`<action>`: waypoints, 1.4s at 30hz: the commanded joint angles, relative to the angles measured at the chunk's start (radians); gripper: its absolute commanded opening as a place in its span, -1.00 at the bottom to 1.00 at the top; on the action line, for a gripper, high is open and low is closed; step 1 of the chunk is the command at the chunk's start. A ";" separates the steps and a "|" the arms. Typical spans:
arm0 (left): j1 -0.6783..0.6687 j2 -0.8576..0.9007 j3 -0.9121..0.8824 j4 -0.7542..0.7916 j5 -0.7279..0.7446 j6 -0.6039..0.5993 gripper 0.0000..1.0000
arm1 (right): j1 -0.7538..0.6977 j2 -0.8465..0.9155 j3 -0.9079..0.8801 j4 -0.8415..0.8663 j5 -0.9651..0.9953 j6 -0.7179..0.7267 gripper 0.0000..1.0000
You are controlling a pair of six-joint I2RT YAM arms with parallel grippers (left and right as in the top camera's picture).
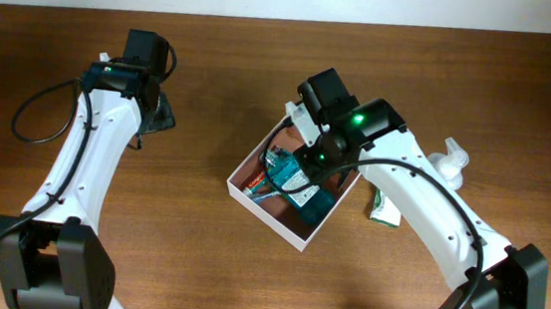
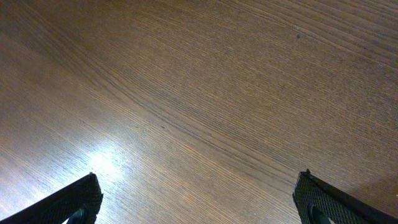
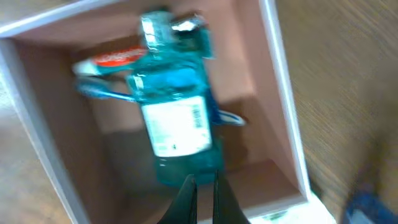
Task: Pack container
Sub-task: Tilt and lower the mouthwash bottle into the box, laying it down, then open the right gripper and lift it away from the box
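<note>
The container [image 1: 262, 216] is a shallow square box with white walls and a pinkish-brown inside, at the table's middle. In it lie a teal bottle [image 1: 293, 181], a blue toothbrush and a red-and-white tube. The right wrist view shows the container's wall [image 3: 283, 93], the teal bottle [image 3: 177, 118] lying flat, the toothbrush [image 3: 99, 90] and the tube [image 3: 115, 59]. My right gripper [image 3: 202, 186] hovers over the container [image 1: 313, 161], fingers almost together and holding nothing. My left gripper [image 2: 199, 199] is wide open and empty over bare wood, at the far left [image 1: 154, 114].
A small green-and-white packet [image 1: 383, 209] lies on the table just right of the container; its edge shows in the right wrist view [image 3: 280, 216]. A white pump bottle [image 1: 452, 160] stands further right, partly behind my right arm.
</note>
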 commanded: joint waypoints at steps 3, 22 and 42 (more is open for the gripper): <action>0.002 -0.015 0.005 -0.001 -0.014 0.002 0.99 | -0.012 -0.028 -0.006 -0.072 0.097 0.145 -0.92; 0.002 -0.015 0.005 -0.001 -0.014 0.002 0.99 | -0.012 -0.028 -0.132 -0.257 0.163 0.315 -0.92; 0.002 -0.015 0.005 -0.001 -0.014 0.002 0.99 | -0.159 -0.028 -0.294 0.176 0.163 0.303 -0.92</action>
